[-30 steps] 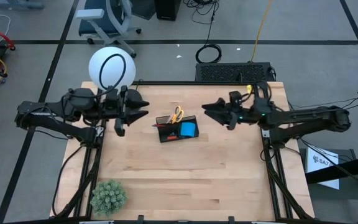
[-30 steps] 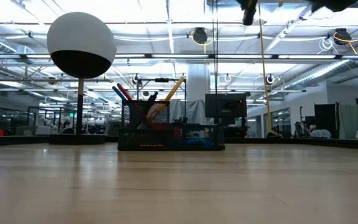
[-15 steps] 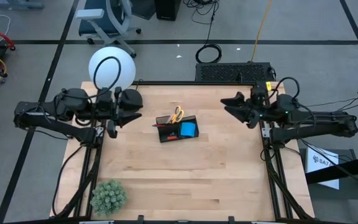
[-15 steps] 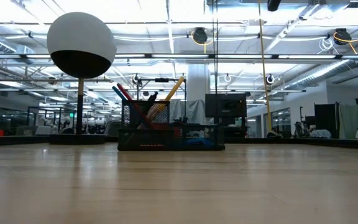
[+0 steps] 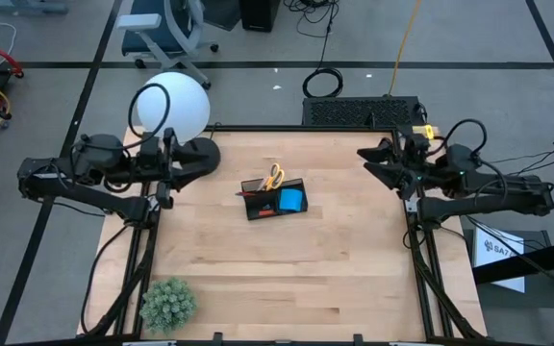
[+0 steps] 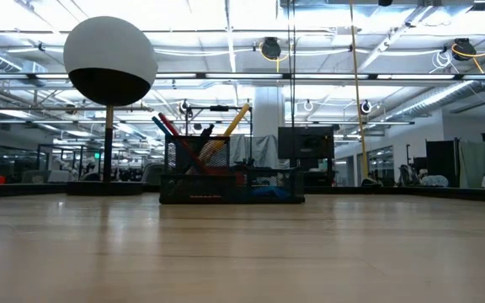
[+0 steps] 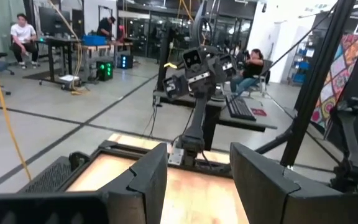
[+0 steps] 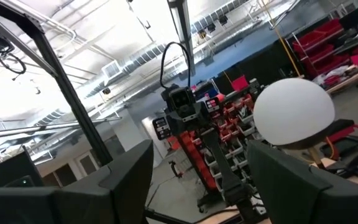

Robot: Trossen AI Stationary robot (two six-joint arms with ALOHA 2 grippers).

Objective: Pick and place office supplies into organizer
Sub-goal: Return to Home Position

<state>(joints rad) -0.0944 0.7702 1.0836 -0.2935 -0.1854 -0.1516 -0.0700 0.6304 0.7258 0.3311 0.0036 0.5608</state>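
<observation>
Organizer (image 5: 248, 207) mid-table; left claw (image 7: 197, 155) and right claw (image 8: 199, 152) agape, empty.

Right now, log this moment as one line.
organizer: loaded, mid-table | left gripper: jaws open, left edge | right gripper: jaws open, right edge

The black mesh organizer (image 5: 246, 206) sits slightly skewed between the left gripper (image 5: 188, 169) and right gripper (image 5: 367, 163), well apart from both. Yellow-handled scissors (image 5: 273, 177) and pens (image 6: 168, 128) lean in its cup. A blue note pad (image 5: 292, 200) lies in the compartment nearer the right gripper.
</observation>
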